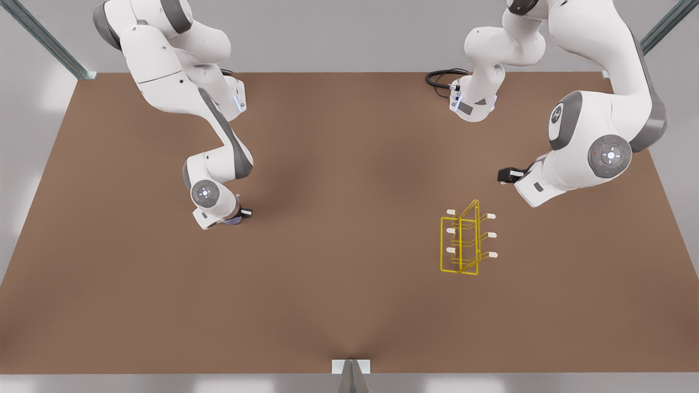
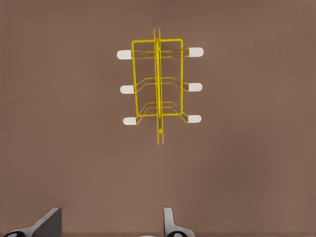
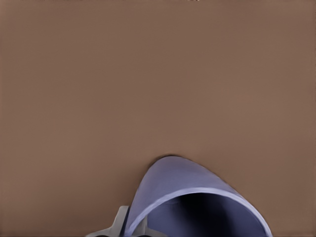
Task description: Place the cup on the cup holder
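The cup (image 3: 182, 182), a lavender-blue tumbler, looms close in the right wrist view with its dark open mouth toward the camera. In the front view a sliver of the cup (image 1: 235, 221) peeks out under my right gripper (image 1: 229, 218), which is low over the table at the front view's left. The cup holder (image 1: 464, 240), a yellow wire rack with white-tipped pegs, stands upright at the front view's right. My left gripper (image 2: 111, 229) is open and holds nothing, with the cup holder (image 2: 158, 84) ahead of it. That arm's hand (image 1: 538, 188) hovers behind the rack.
The brown table (image 1: 349, 305) spreads wide between the cup and the rack. A black cable (image 1: 442, 79) loops at the back edge. A metal bracket (image 1: 351, 367) sits at the middle of the front edge.
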### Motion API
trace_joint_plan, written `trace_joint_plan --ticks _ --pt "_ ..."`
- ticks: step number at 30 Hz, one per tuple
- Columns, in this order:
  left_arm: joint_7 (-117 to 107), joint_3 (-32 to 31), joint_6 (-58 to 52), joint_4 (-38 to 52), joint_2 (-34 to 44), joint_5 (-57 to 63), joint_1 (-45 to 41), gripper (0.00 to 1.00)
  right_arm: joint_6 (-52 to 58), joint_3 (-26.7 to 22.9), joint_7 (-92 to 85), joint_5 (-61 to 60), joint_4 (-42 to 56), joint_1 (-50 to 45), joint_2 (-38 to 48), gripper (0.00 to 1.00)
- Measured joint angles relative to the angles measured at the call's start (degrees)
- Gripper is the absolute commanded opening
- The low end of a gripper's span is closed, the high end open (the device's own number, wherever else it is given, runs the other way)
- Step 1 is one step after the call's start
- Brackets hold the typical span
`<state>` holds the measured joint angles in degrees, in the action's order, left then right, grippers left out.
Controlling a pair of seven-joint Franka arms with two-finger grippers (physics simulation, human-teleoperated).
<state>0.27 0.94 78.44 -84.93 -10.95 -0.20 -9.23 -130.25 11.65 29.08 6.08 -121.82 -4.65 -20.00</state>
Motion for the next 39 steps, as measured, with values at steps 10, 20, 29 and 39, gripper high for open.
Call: trace_joint_plan --ticks 10,20,29,39 --pt "-0.03 0.03 -0.13 0.09 0.22 0.04 0.00 1.00 4.47 6.26 2.25 -19.97 25.32 -1.58 -10.62 0.21" --pt "-0.06 0.02 -0.18 0.00 0.07 0.05 -0.01 1.00 -4.87 15.09 6.60 -48.72 57.34 -14.13 -39.42 0.21" --pt "-0.09 0.03 -0.20 0.00 0.07 0.06 0.00 1.00 -15.98 15.25 8.26 -53.13 65.96 -21.36 -49.56 0.21" --pt "-0.15 0.03 -0.21 0.00 -0.23 0.09 -0.02 1.00 -18.38 14.93 8.64 -52.15 54.24 -18.77 -43.81 1.00"
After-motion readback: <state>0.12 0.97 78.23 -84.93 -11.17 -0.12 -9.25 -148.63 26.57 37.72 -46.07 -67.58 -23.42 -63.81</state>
